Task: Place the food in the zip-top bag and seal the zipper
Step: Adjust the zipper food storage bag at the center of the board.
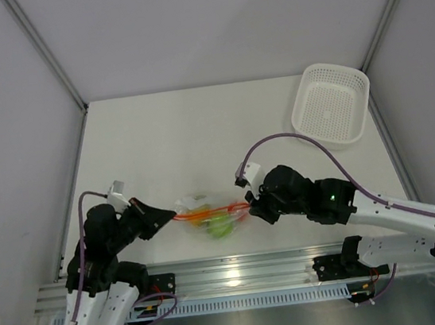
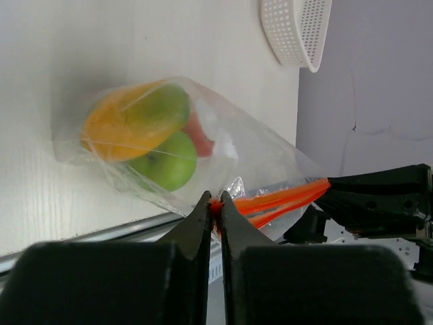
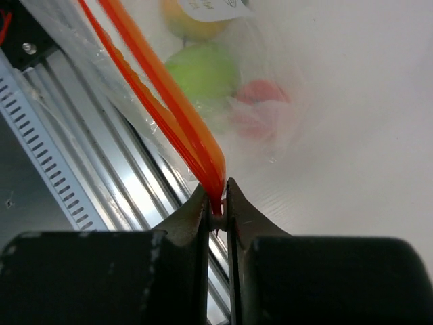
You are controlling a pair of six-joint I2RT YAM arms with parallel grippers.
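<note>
top external view: bag (image 1: 213, 217) sits at the near edge of the table (image 1: 196, 125), stretched between the two arms, all three fruits inside. left gripper (image 1: 167, 215) pinches one end of the zipper (image 1: 208, 209), right gripper (image 1: 248, 203) the other end. both sets of jaws are closed to a sliver, with only the red-orange strip between them. basket (image 1: 330, 105) in the far corner, well apart.

left wrist view: green ball (image 2: 169, 161) nearest the camera, yellow-orange piece (image 2: 111, 128) touching it, red one (image 2: 201, 139) tucked behind. the strip leaves the jaws as one line, then splits into two toward the other arm (reads as the halves not pressed together along the middle; a judgement, not certain).

handling: the film is thin, crinkly and soft, with no stiffness of its own, and is likely slick. the fruits look light, but they are loose and would roll, dragging the belly of the bag about. the strip is the only firm part, so that is the place to hold: at the ends to keep it taut, or across both halves to press it shut. a hard pull risks an end slipping out of the jaws or the film tearing at a corner. squeeze on the strip, never on the fruit-filled belly.
</note>
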